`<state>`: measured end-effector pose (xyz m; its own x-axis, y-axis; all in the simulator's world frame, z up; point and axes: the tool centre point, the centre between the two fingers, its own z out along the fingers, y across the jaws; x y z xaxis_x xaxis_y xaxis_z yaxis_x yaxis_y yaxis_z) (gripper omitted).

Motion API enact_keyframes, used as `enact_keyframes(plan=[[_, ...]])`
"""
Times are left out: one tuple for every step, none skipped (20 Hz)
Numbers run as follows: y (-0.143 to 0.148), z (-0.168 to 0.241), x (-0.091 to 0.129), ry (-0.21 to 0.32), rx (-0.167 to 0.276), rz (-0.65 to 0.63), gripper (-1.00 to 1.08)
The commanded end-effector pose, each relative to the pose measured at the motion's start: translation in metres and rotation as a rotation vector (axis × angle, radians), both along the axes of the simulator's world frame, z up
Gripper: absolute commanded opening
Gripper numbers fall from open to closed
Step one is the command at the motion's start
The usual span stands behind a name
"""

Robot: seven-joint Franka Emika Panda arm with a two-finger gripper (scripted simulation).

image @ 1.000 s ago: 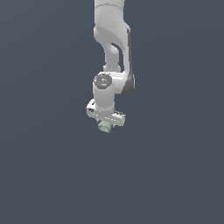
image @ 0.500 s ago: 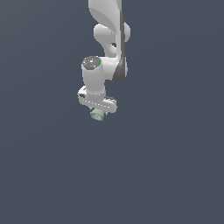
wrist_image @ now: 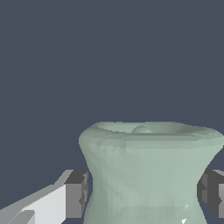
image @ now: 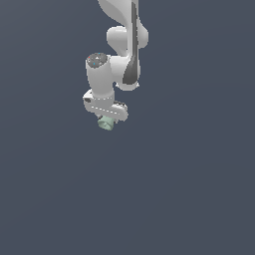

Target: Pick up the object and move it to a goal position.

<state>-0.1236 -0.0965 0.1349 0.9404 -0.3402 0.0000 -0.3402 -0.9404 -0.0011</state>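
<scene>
The object is a small pale mint-green spool with a narrowed waist. It hangs just under the white gripper in the exterior view, much narrower than the hand. In the wrist view the spool fills the space between the two dark grey fingertips, which press on its waist from both sides. The gripper is shut on the object and holds it up off the ground. The white arm rises out of the exterior view's top edge.
A plain dark blue-grey ground fills the scene in both views. No other objects, containers or edges show.
The arm has carried the object upward in the exterior view and less far to the left. The wrist has kept nearly the same slant. The grip on the spool has stayed shut.
</scene>
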Motion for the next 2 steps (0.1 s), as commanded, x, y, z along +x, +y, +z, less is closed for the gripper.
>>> enact_keyframes(plan=[[-0.0019, 0.0021, -0.0017, 0.000, 0.000, 0.001, -1.00], [-0.0019, 0.0023, -0.0016, 0.000, -0.001, 0.001, -1.00]])
